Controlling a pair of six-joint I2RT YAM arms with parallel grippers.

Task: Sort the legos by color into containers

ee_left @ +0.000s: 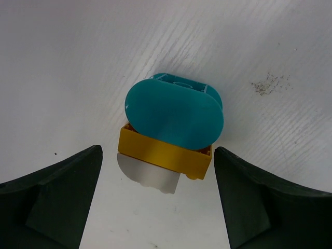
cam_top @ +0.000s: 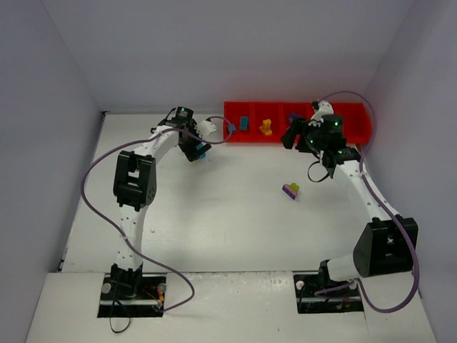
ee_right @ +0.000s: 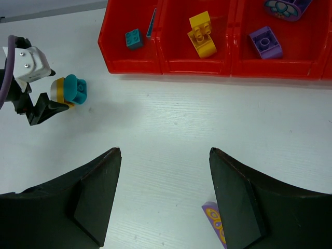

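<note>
Top external: tray [cam_top: 251,137], white table [cam_top: 214,214], walls [cam_top: 214,50]

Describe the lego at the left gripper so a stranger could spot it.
Find the red tray at the far edge, then the left gripper off its left end. Between its open fingers is a stack, rounded teal piece on a yellow brick: the only teal lego outside the tray.

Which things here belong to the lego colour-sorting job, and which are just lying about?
Job: red tray; teal brick, yellow pieces and purple brick in it; teal-yellow-white stack inside the open left end effector; purple-yellow piece loose on the table.

Just there: purple cables; dark specks on the table.
</note>
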